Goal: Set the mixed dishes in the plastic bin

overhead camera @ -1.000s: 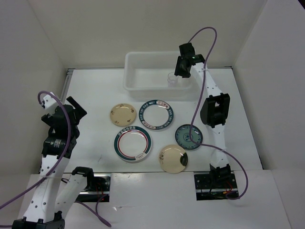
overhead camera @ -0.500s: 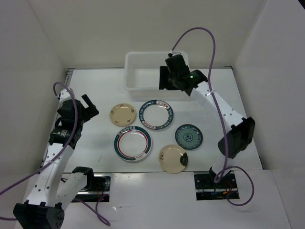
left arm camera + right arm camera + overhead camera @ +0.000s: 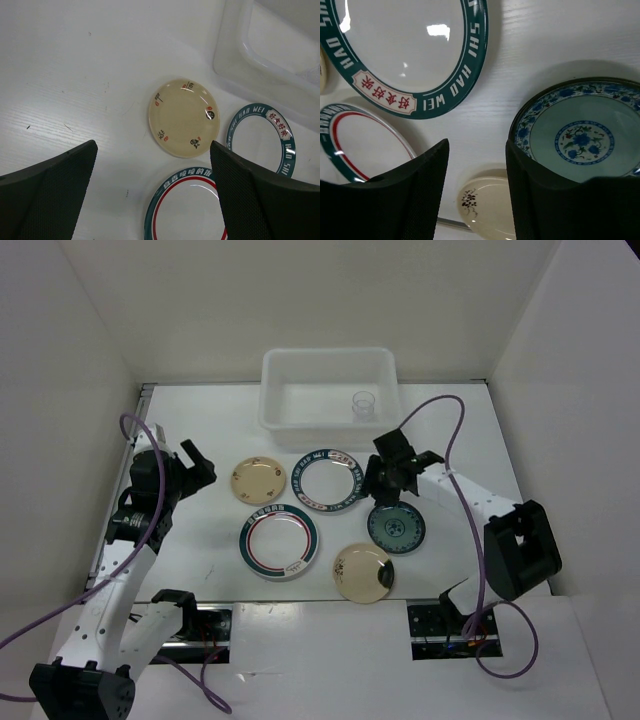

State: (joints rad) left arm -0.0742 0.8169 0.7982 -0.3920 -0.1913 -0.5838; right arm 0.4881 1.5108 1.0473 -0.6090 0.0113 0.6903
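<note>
The plastic bin (image 3: 300,420) stands at the back with a clear glass cup (image 3: 363,405) inside it. On the table lie a cream plate (image 3: 258,481), a green-rimmed white plate (image 3: 327,480), a green-and-red-rimmed plate (image 3: 279,541), a teal patterned plate (image 3: 396,526) and a second cream plate (image 3: 364,572). My right gripper (image 3: 380,492) (image 3: 476,150) is open and empty, low over the table, its right finger at the teal plate's (image 3: 580,137) left rim. My left gripper (image 3: 195,465) (image 3: 152,146) is open and empty, high over the table just left of the first cream plate (image 3: 184,117).
White walls close in the table on the left, back and right. The right arm's purple cable (image 3: 450,415) loops over the table right of the bin. The bin's corner (image 3: 250,55) shows at the top right of the left wrist view.
My right gripper let go of the glass cup in the bin, then swung down to the teal plate's edge. My left arm moved right, toward the cream plate.
</note>
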